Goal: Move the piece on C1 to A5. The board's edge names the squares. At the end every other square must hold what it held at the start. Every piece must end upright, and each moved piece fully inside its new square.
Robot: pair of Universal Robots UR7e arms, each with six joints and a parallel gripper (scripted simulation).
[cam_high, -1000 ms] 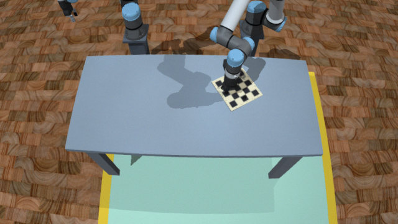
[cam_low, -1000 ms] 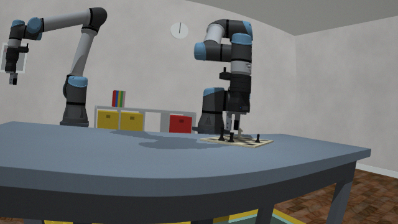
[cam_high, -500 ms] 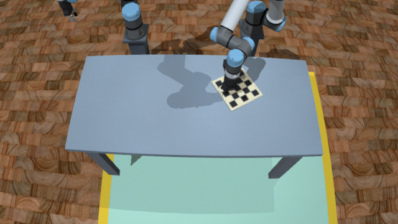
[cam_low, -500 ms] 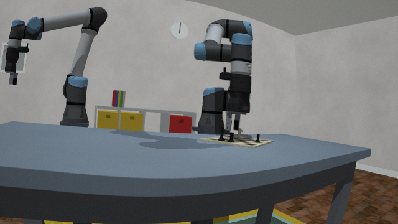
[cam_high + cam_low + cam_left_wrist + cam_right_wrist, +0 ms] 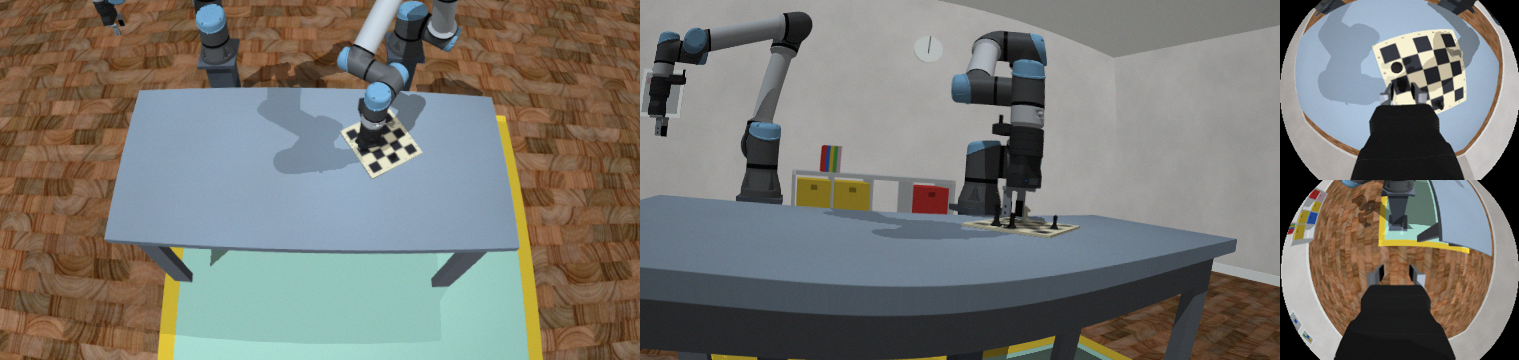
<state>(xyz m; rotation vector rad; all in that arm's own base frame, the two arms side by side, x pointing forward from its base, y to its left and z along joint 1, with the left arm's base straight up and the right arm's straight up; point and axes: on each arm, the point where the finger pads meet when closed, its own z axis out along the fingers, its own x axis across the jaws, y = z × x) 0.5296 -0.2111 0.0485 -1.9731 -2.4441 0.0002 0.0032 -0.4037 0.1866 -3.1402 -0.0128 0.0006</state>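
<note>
The chessboard [image 5: 395, 164] [image 5: 1069, 228] [image 5: 1452, 94] lies turned on the table. My left gripper [image 5: 1013, 209] [image 5: 1402, 87] is partly open, pointing down over it, fingertips low. A black piece [image 5: 1011, 221] [image 5: 1401, 83] stands upright between and below its fingers, not gripped. A taller black piece [image 5: 996, 217] [image 5: 1396, 67] stands close beside it. Another black piece [image 5: 1054, 223] [image 5: 1439, 104] stands apart, and a light piece [image 5: 1026, 213] [image 5: 1455, 52] stands at the far side. Square labels are too small to read. My right gripper [image 5: 119, 27] [image 5: 661, 127] [image 5: 1396, 269] is open and empty, away from the table.
The board sits on the blue-grey table [image 5: 225, 190] [image 5: 840, 255] near its back edge, in front of the left arm's base. The tall black piece is the nearest neighbour to the left gripper's fingers. The left arm hides part of the board in the top view.
</note>
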